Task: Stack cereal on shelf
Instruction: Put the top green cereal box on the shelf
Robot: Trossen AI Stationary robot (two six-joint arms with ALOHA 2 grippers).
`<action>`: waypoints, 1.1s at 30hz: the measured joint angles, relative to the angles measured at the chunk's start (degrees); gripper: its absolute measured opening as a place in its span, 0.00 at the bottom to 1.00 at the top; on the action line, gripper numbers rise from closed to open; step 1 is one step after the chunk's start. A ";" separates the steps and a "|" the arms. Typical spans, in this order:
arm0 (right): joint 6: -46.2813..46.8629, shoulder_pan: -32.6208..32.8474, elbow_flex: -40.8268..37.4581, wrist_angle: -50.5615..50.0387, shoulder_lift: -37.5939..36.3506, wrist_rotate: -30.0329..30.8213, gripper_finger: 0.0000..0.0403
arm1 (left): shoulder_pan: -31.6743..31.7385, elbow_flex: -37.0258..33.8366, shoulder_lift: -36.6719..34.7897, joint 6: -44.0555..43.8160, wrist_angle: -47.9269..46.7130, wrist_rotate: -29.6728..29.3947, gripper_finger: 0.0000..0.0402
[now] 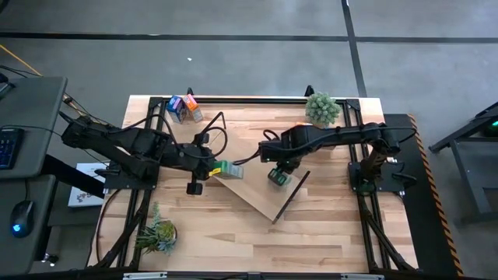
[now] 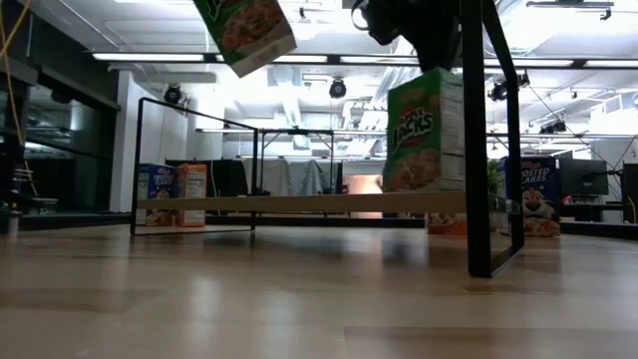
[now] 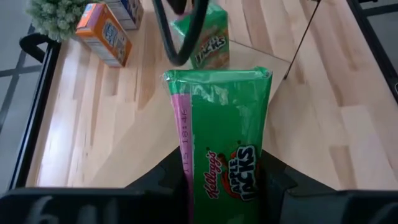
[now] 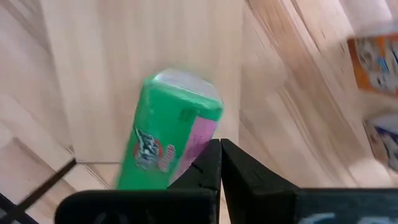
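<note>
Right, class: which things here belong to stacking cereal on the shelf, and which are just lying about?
Job in hand: shelf; held green box, gripped in the left tool; standing green box, on the shelf beside the right tool; blue box and orange box, not yet on the shelf.

Lying about: round plant; spiky plant.

Shelf (image 1: 257, 190): long light-wood board, black wire frame ends, lying askew mid-desk.
Green Apple Jacks box (image 1: 278, 176): upright on the shelf.
Second green Apple Jacks box (image 1: 229, 169): raised off the desk, tilted, over the shelf's end.
Blue box (image 1: 176, 107) and orange box (image 1: 191, 105): upright, side by side at the desk's far edge.
</note>
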 joint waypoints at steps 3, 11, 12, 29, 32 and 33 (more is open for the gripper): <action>-1.83 -0.51 0.00 2.27 0.00 0.00 0.00 | 0.02 0.00 0.00 0.00 0.11 0.00 0.26; -5.84 -1.88 0.00 0.99 -1.43 1.95 0.00 | 0.00 0.00 0.00 0.02 0.31 1.27 0.26; -5.84 -2.04 0.00 0.95 -2.05 2.09 0.00 | 0.00 0.00 0.00 0.04 0.47 1.62 0.26; -7.35 -2.62 0.01 -2.74 -1.47 1.28 0.00 | 0.00 0.00 0.02 -1.52 0.67 1.76 0.26; -7.79 -2.62 0.00 -2.88 -0.24 1.08 0.00 | 0.00 0.00 0.02 -1.60 0.77 1.75 0.26; -7.75 -2.62 0.00 -2.75 0.02 0.93 0.00 | 0.00 0.00 0.02 -1.62 0.71 1.75 0.26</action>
